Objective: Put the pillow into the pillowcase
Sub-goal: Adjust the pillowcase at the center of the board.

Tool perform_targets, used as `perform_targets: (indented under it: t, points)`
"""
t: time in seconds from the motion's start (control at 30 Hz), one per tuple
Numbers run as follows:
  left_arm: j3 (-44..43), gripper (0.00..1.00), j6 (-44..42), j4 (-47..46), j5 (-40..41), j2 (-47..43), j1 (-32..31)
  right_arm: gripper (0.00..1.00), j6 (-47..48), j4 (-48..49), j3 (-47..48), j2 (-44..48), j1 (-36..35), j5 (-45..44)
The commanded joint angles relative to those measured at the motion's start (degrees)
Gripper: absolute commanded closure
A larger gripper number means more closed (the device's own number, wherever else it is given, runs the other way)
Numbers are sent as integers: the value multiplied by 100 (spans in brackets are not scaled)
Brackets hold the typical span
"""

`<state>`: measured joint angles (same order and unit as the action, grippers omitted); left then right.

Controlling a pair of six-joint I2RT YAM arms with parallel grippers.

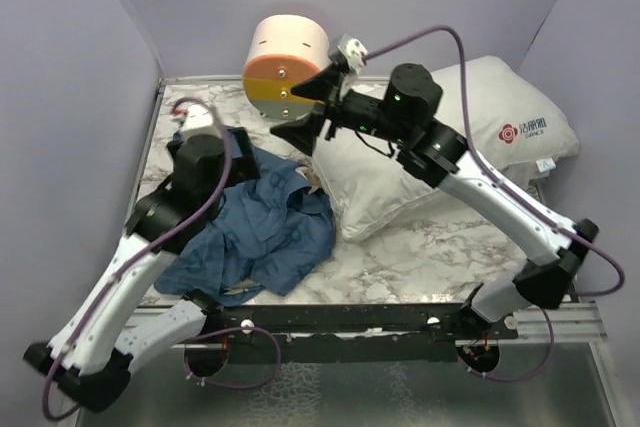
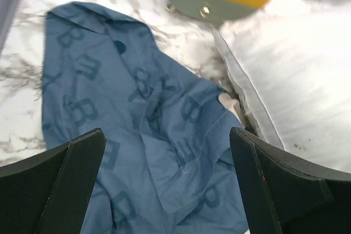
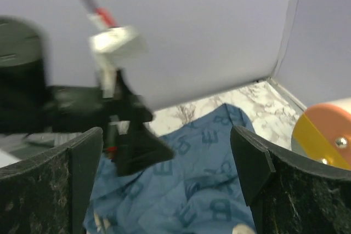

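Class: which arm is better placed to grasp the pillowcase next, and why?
Left, probably. The left fingers hang open directly over the crumpled pillowcase; the right fingers are by the pillow, pointing sideways.

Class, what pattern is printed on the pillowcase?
The pillowcase is blue, printed with blue letters; best seen in left wrist view.

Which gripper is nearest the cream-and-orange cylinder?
The right gripper, open, right beside the cream-and-orange cylinder; the left gripper is farther away, over the crumpled blue letter-printed pillowcase.
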<state>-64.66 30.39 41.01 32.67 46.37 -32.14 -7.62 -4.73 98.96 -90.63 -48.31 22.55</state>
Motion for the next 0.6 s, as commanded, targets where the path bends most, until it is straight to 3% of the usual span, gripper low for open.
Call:
perform_targets:
  t: [0.0, 0.1, 0.17, 0.37, 0.57]
  points:
    - [-544, 1, -901, 191, -1449, 1461, -5, 0, 401, -418, -1122, 994, 10, -237]
    - [-430, 1, -422, 302, -1701, 2067, 115, 0, 371, -662, -1684, 1615, 8, -634]
    - [0, 1, -135, -154, -2036, 2209, 397, 0, 203, -735, -2073, 1990, 15, -904]
    - [1150, 1, 580, -1152, -3059, 2570, 1788, 0, -381, -696, -3202, 2933, 14, -1327]
    - [1589, 1, 873, -1915, -3643, 3202, 2103, 0, -653, -867, -3735, 3466, 22, -1597]
